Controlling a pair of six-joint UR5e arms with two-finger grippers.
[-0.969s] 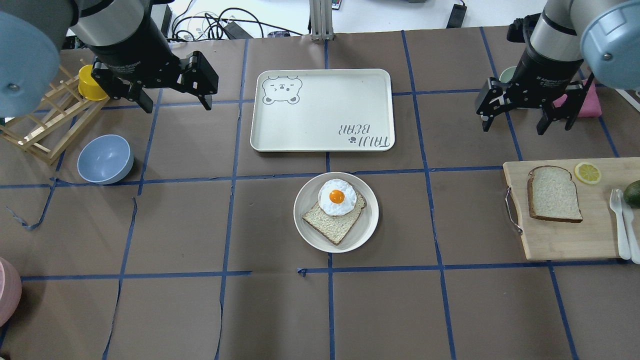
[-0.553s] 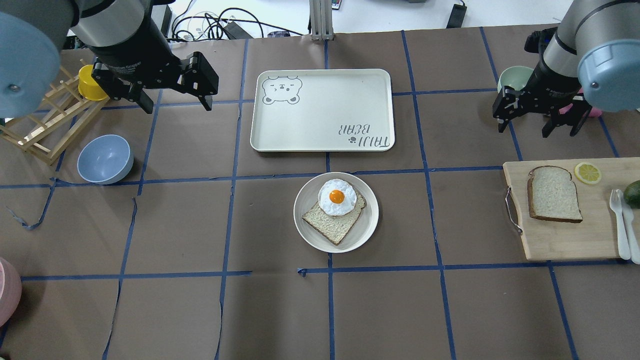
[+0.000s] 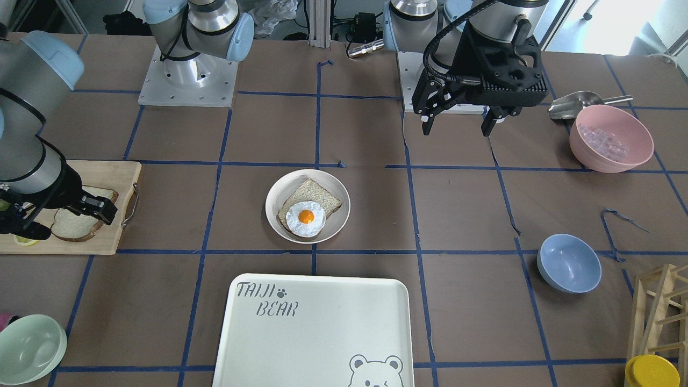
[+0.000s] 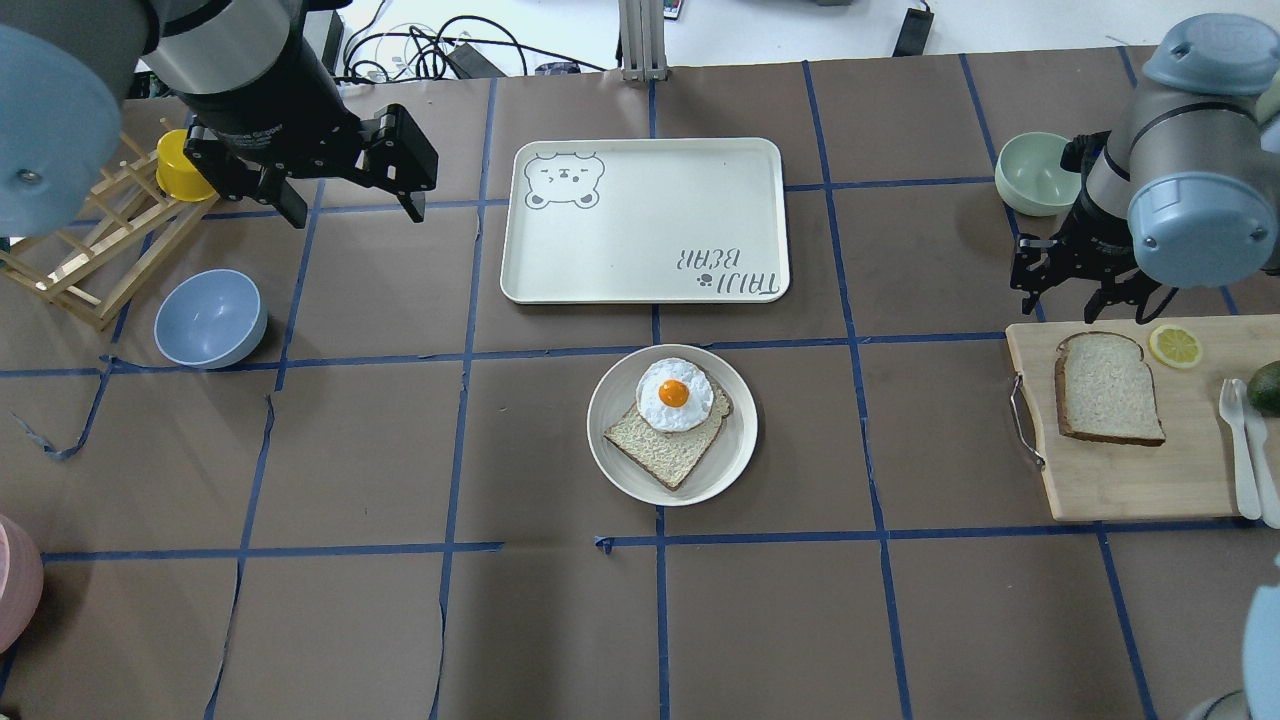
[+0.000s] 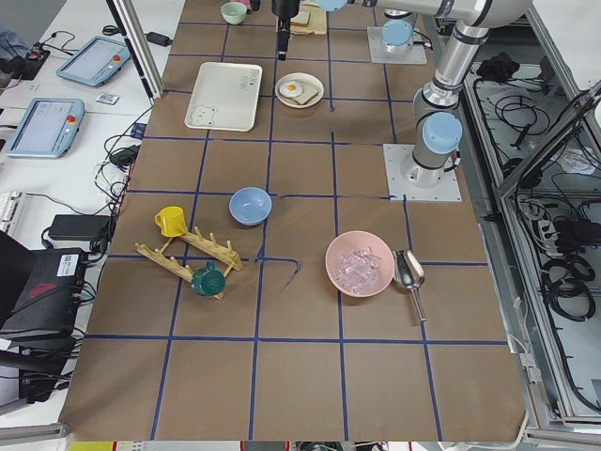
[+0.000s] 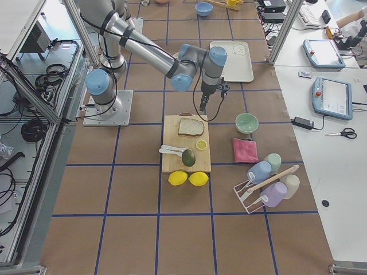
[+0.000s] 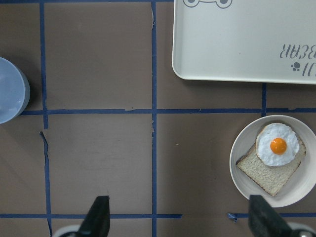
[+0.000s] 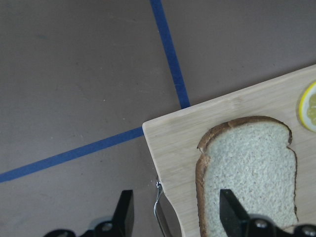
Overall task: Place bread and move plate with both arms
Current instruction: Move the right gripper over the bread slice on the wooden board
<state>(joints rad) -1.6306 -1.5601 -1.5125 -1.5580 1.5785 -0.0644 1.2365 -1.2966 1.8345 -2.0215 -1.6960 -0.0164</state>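
Note:
The bread (image 4: 1108, 388) lies flat on a wooden cutting board (image 4: 1120, 480) at the right; it also shows in the right wrist view (image 8: 249, 168). The plate (image 4: 615, 395) sits mid-table and holds a tan slice with a fried egg (image 4: 675, 393). My right gripper (image 4: 1080, 295) is open and empty above the board's far edge by the bread's rounded top; in its wrist view (image 8: 175, 212) one finger is over the bread's left edge and the other is over the table. My left gripper (image 4: 355, 212) is open and empty, high at the far left, away from the plate (image 7: 244, 185).
A white bear tray (image 4: 645, 220) lies just beyond the plate. A green bowl (image 4: 1035, 172) stands behind my right gripper. A lemon slice (image 4: 1175, 346), white cutlery (image 4: 1245, 440) and an avocado (image 4: 1265, 385) share the board. A blue bowl (image 4: 210, 318) and a wooden rack (image 4: 90, 240) are at the left.
My right arm has moved nearer and to the right, from beside the green bowl to the cutting board's far edge, and has come lower. The left arm has not moved.

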